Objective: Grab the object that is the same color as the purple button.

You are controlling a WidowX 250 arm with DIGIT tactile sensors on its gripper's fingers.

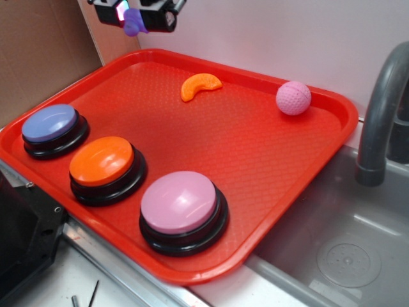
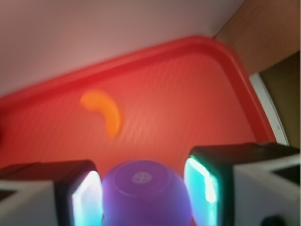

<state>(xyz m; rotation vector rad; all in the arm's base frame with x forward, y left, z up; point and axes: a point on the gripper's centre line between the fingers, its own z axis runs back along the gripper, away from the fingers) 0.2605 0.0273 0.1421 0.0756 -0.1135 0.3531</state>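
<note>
Above the far left corner of the red tray (image 1: 332, 102), the tool (image 1: 136, 16) grips the purple toy (image 2: 146, 193), lifted clear; the grab looks done, matching the purple button (image 1: 51, 125).

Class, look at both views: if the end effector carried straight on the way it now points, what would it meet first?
Probably bare tray floor. The end effector, shut on the purple toy, points down at open red surface; the orange crescent lies to one side. Depth is unclear.
</note>
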